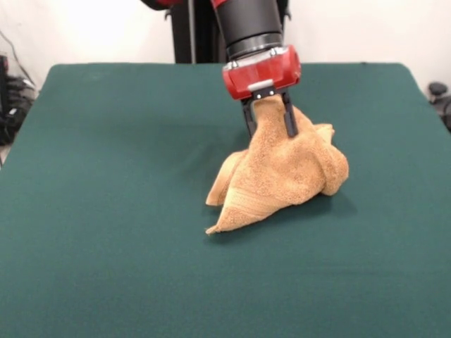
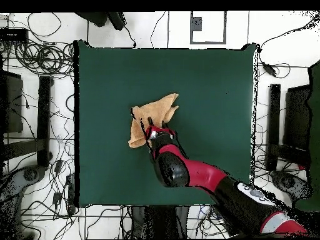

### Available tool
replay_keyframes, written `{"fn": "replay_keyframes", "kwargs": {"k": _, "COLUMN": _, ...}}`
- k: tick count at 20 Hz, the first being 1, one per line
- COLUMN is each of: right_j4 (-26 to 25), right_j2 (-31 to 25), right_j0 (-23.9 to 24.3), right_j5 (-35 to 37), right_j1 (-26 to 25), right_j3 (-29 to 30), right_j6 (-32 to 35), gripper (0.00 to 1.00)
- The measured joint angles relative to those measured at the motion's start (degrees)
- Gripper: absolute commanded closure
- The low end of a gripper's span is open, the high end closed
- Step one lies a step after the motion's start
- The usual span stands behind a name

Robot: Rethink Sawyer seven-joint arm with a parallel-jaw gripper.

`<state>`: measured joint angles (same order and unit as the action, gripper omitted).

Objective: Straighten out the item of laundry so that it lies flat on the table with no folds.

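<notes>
The item of laundry (image 1: pixel 282 176) is a tan-orange terry towel, bunched into a peaked heap near the middle of the green table (image 1: pixel 106 211). Its upper part is pulled up into a point while its lower folds and one striped corner rest on the cloth. My gripper (image 1: pixel 269 116) is shut on that raised point, with black fingers (image 1: pixel 289 116) on either side of the fabric. From overhead the towel (image 2: pixel 156 112) lies just beyond the gripper (image 2: pixel 152 132), which covers part of it, on the table (image 2: pixel 206 81).
The red and black arm (image 2: pixel 206 175) reaches in over the table's near edge in the overhead view. Cables and equipment stands (image 2: pixel 37 112) lie on the floor around the table.
</notes>
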<state>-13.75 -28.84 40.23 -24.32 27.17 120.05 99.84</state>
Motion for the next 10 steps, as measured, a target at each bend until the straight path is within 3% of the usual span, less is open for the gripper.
{"fn": "replay_keyframes", "kwargs": {"k": 10, "right_j4": 0.9, "right_j2": 0.3, "right_j0": -2.5, "right_j5": 0.0, "right_j1": 2.0, "right_j3": 1.3, "right_j6": 0.0, "gripper": 0.00}}
